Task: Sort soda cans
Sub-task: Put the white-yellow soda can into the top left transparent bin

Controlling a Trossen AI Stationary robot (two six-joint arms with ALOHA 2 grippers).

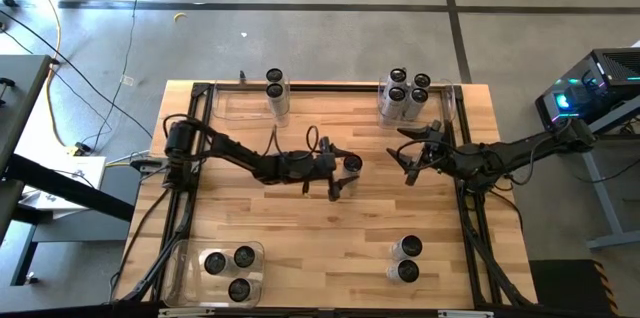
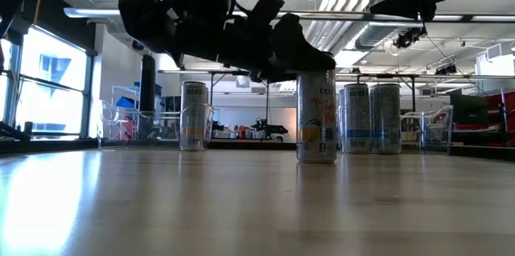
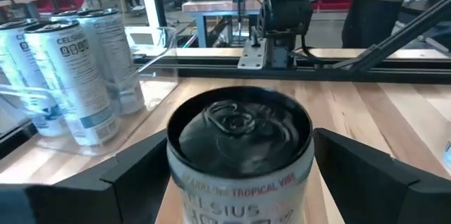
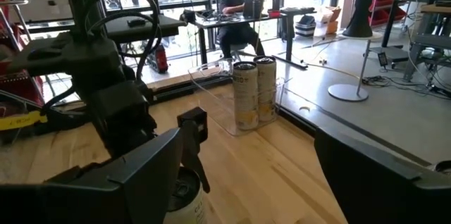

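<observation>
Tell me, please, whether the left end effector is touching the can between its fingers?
Apart: the left wrist view shows wood on both sides between the can and the fingers.

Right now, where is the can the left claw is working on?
In the high view the can stands mid-table between the left claw's open fingers, with the right claw open just beyond it.

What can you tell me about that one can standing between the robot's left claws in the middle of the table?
The can is a slim cylinder that looks like metal, pale sides under a dark round top with a pull tab and shiny rim. Print reads "CELSIUS" and "TROPICAL VIBE". It stands upright on the wooden table, apart from the cans in the bins. The left gripper straddles it, fingers spread on either side; a gap shows, so nothing seems to squeeze it.
</observation>
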